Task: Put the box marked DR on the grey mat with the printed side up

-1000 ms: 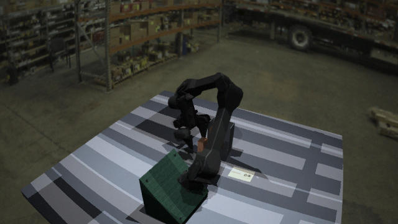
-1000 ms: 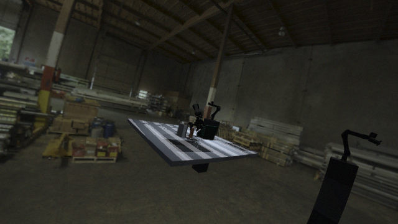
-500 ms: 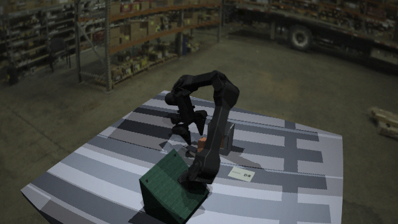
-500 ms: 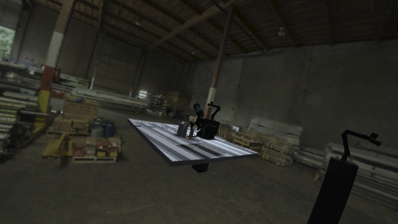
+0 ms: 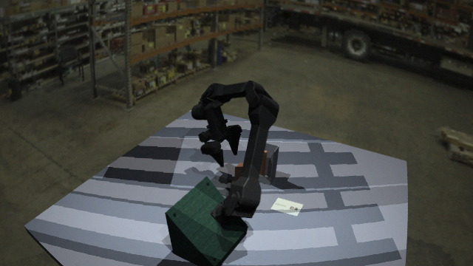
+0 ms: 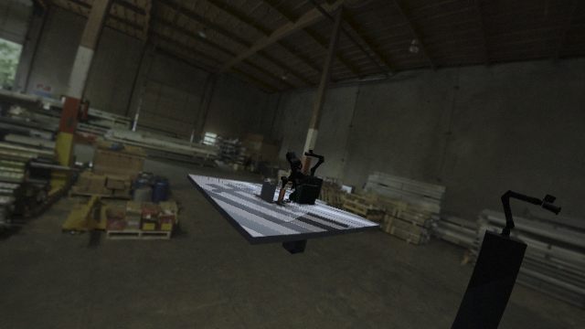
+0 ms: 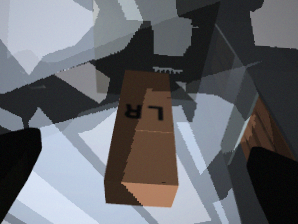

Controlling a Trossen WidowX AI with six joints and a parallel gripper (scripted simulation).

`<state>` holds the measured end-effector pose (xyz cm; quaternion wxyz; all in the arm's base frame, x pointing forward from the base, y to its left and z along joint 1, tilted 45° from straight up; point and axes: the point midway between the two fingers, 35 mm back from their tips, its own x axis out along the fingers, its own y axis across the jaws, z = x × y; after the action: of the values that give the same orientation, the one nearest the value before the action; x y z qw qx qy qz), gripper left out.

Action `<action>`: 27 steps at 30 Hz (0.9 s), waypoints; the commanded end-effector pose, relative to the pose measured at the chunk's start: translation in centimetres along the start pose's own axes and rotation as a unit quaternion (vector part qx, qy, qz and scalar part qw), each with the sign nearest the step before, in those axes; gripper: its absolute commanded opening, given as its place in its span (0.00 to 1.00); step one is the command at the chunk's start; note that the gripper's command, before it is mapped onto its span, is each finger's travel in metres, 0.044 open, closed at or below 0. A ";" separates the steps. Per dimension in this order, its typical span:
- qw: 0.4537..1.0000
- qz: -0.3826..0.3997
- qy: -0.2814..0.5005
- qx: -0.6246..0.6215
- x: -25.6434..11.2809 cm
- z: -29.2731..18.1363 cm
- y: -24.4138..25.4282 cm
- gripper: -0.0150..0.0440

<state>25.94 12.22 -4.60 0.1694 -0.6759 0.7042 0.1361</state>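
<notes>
Wrist view, jaws (image 5: 229, 159) wide open, holding nothing

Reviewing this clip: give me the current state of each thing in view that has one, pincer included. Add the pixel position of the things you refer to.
Pincer (image 5: 229, 160) (image 6: 283, 183) (image 7: 147, 148): open, holding nothing.
LR box (image 5: 239, 171) (image 6: 281, 195) (image 7: 155, 150): outside the bin, code side visible to the wrist camera.
Bin (image 5: 273, 162) (image 6: 268, 192) (image 7: 239, 117): occupied; box count unclear.
DR card (image 5: 282, 205): flat, print up.
Green block (image 5: 196, 208) (image 6: 307, 194): sloped face up.
</notes>
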 end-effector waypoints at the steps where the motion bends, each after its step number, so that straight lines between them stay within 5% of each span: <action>1: 1.000 -0.002 -0.001 -0.008 -0.7 0.2 0.1 1.00; 24: 0.999 -0.021 -0.027 -0.011 -3.1 -0.5 0.2 1.00; 27: 0.999 -0.018 -0.034 -0.011 -3.0 -0.8 0.1 0.87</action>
<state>25.84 14.85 -2.74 0.1853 -0.6887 0.6826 0.1594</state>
